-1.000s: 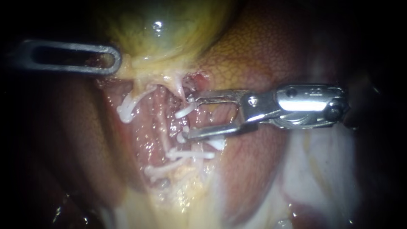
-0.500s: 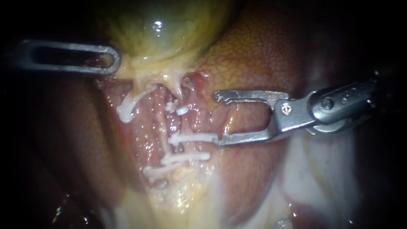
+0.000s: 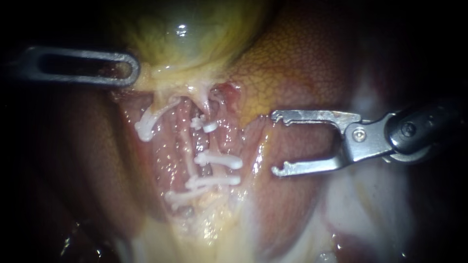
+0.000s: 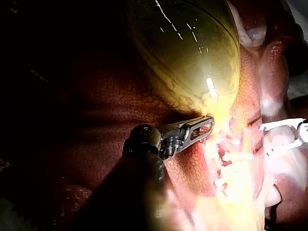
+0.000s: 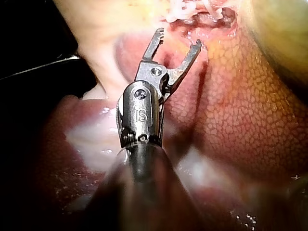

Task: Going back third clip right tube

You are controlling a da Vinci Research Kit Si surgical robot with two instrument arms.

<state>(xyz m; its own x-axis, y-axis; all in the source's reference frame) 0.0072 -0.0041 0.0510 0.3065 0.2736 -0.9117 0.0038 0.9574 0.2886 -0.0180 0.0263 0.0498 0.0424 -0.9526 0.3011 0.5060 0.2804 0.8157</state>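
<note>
Several white clips cross the right tube, the middle one a clip lying level. More clips sit on the left tube. My right instrument stands to the right of these clips over the liver, its jaws wide open and empty. The right wrist view shows the same open jaws just short of the clips. My left instrument is shut on the yellow lower edge of the gallbladder. The left wrist view shows its jaws there too.
Mottled orange-brown liver lies to the right of the clipped bed, and darker liver to the left. Pale whitish tissue spreads under my right instrument's shaft. Yellow fatty tissue runs below the clips.
My right instrument has left a clip shut across the right tube and drawn back to the right with its jaws open. My left instrument has held still.
</note>
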